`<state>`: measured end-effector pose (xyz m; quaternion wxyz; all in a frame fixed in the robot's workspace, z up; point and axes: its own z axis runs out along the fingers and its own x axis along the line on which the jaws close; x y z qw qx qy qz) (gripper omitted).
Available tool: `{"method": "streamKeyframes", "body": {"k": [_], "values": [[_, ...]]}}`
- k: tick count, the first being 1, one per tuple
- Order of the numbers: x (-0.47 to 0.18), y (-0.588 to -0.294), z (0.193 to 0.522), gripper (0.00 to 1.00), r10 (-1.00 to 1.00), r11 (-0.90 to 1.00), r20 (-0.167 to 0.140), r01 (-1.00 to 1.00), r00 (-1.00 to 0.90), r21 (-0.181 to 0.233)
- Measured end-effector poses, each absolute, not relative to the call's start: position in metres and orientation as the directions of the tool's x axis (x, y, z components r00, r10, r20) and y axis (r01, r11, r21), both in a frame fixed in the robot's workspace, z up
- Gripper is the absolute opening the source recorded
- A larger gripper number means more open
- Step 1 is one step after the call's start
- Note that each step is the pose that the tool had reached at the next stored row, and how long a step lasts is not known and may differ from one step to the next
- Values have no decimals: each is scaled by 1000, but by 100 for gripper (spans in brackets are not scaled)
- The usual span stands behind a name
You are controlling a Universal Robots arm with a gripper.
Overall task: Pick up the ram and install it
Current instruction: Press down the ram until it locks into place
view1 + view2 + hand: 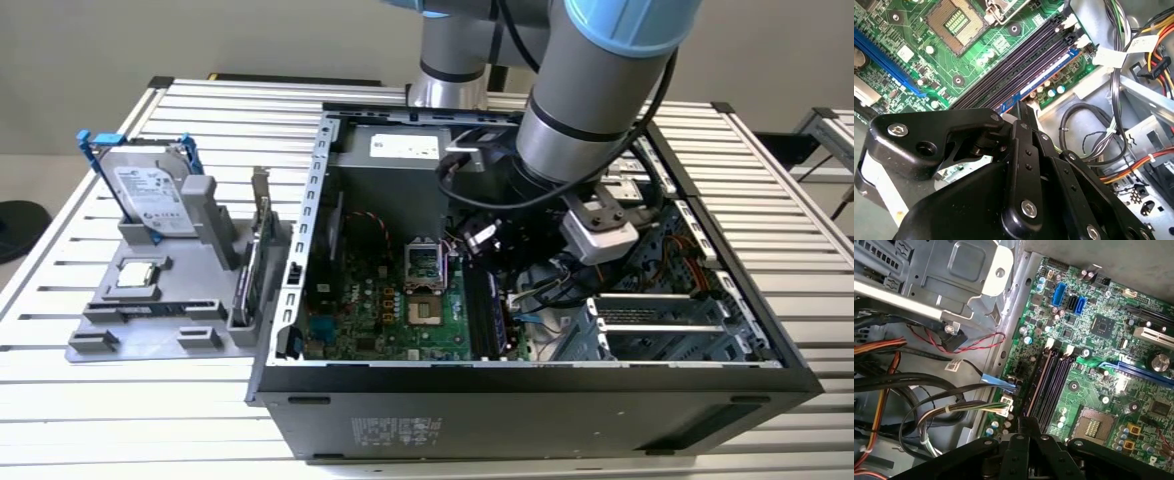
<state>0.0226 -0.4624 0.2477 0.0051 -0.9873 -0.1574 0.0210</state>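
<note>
The ram (1034, 382) is a thin dark stick seen edge-on, running out from my gripper (1026, 421) along the outermost of the black memory slots (1054, 385) on the green motherboard (1104, 355). In the second wrist view the ram (1041, 80) lies along the slot nearest the board's edge, and the gripper (1020, 111) is shut on its near end. I cannot tell whether it is pressed fully down into the slot. In the exterior view the arm's wrist (550, 182) reaches down into the open computer case (534, 385) above the memory slots (483, 305).
Loose cables (929, 390) and a metal drive cage (661, 320) crowd the side beside the slots. The processor socket (424, 270) lies on the other side. A grey holder (160, 310) at the exterior view's left carries a hard drive (147, 190) and an expansion card (260, 255).
</note>
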Motion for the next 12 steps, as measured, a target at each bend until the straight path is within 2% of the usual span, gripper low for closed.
{"method": "streamKeyframes", "body": {"k": [12], "values": [[22, -462, 248, 0, 360, -933, -40, 360, 932, -17]]}}
